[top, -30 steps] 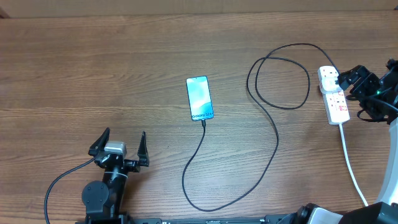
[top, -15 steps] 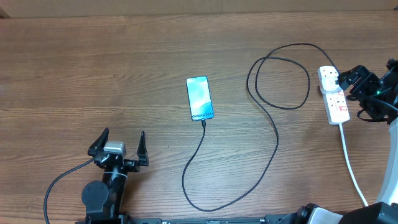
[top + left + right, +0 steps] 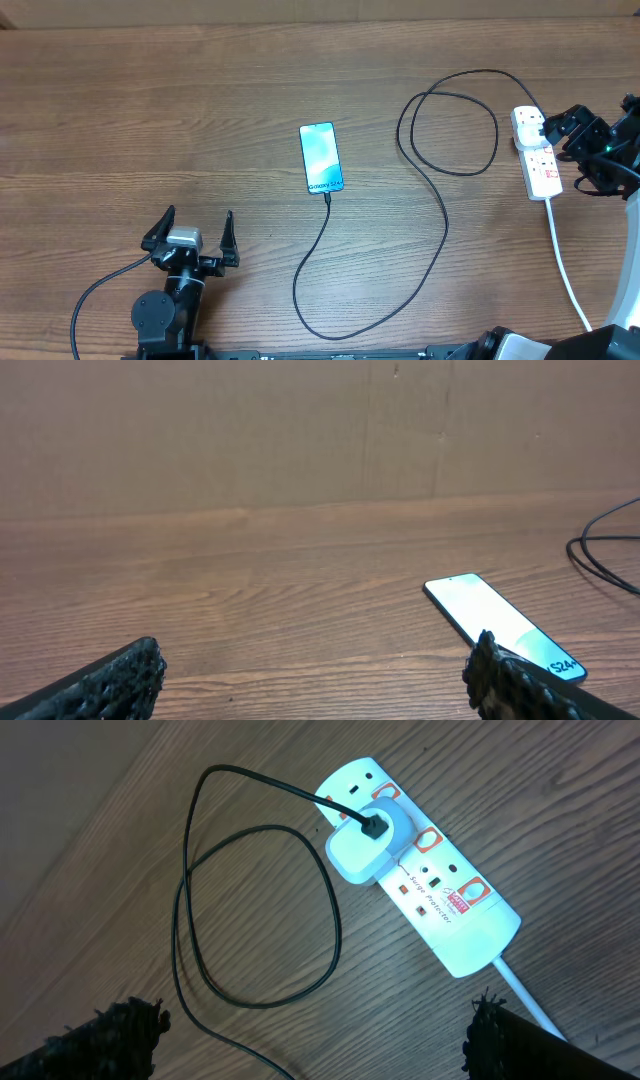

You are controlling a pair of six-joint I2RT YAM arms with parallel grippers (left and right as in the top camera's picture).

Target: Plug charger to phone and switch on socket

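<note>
The phone [image 3: 321, 158] lies flat at the table's middle, blue screen up, with the black charger cable [image 3: 440, 215] joined to its near end. The cable loops right to a white adapter [image 3: 363, 843] plugged into the white socket strip [image 3: 538, 155], which also shows in the right wrist view [image 3: 445, 900]. My right gripper [image 3: 580, 140] is open and hovers just right of the strip, holding nothing. My left gripper [image 3: 190, 240] is open and empty at the front left, with the phone [image 3: 500, 622] ahead to its right.
The strip's white cord [image 3: 566, 265] runs toward the front right edge. A cardboard wall [image 3: 300, 430] stands behind the table. The cable's big loop [image 3: 255, 915] lies left of the strip.
</note>
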